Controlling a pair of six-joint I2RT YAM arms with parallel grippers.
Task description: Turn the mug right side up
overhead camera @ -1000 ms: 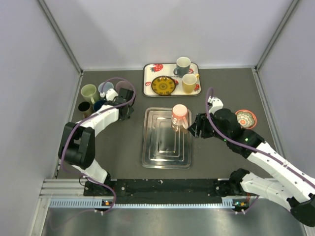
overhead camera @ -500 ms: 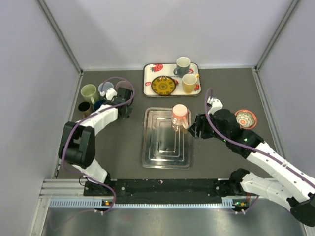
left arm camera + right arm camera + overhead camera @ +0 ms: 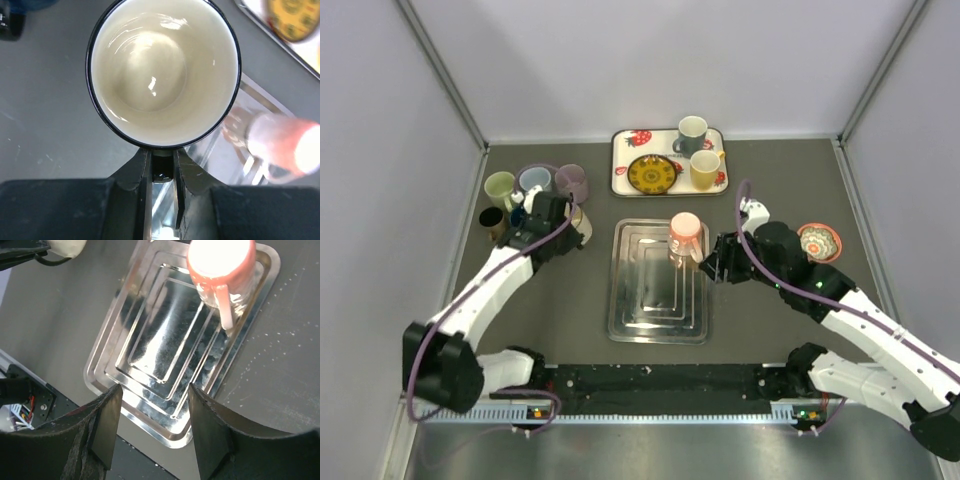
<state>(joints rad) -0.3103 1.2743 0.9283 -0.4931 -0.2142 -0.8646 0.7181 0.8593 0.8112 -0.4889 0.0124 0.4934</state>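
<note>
Across the dark counter (image 3: 770, 180), the left arm (image 3: 485, 290) stretches long and low from its base toward the cups at the back left. The right arm (image 3: 840, 300) sits folded beside the metal tray (image 3: 640, 300). A pink-topped glass mug (image 3: 220, 265) stands at the tray's far corner, its handle facing the right fingers (image 3: 107, 425), which are parted and hold nothing, seemingly just waiting. The cream mug (image 3: 162, 70) hangs just off the tray's left edge. The left fingers (image 3: 137, 172) are nearly closed on its handle, mouth tipped back toward the wrist, probably partway through being righted.
</note>
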